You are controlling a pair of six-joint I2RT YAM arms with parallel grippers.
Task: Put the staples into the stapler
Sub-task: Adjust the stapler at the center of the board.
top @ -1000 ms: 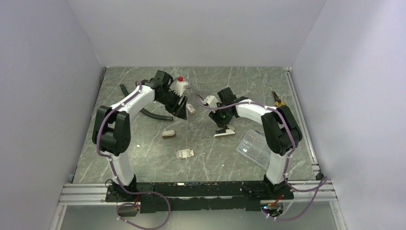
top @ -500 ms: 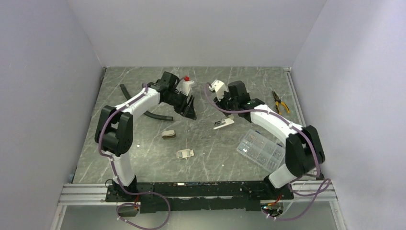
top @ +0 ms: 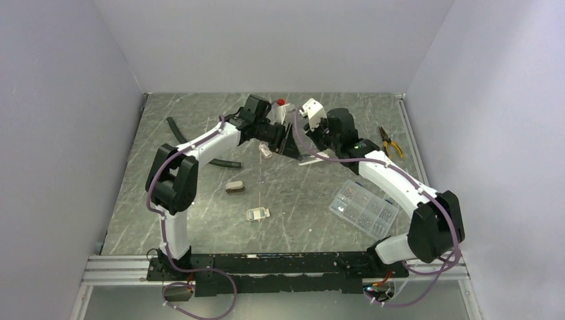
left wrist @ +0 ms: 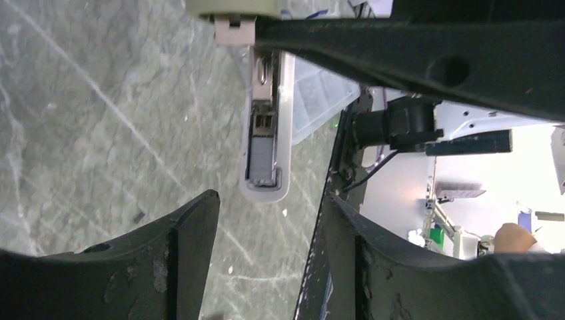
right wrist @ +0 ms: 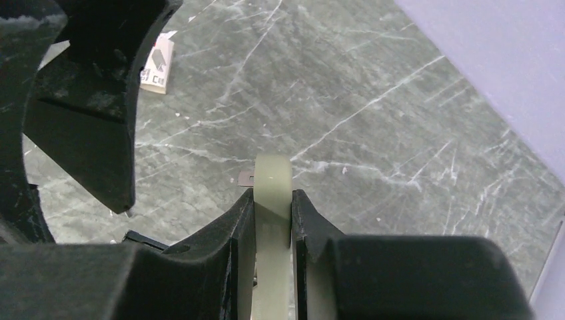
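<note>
My right gripper (right wrist: 273,193) is shut on the olive-grey top arm of the stapler (right wrist: 273,173), holding it above the table at the back centre. In the left wrist view the stapler's silver-white base and channel (left wrist: 265,133) hang open below that arm, with a grey piece in the channel; I cannot tell whether it is staples. My left gripper (left wrist: 272,199) is open and holds nothing, its fingers just short of the base's end. From above, the left gripper (top: 288,141) and right gripper (top: 306,148) nearly meet over the stapler (top: 310,160).
A small printed box (top: 266,152) lies just left of the grippers. A tan block (top: 234,187) and a white piece (top: 258,214) lie nearer the front. A clear compartment box (top: 364,207) sits right, pliers (top: 388,141) far right, black hose pieces (top: 216,160) left.
The right gripper closed on the stapler, lifted it off the table and carried it back toward the centre. The left arm swung right to meet it.
</note>
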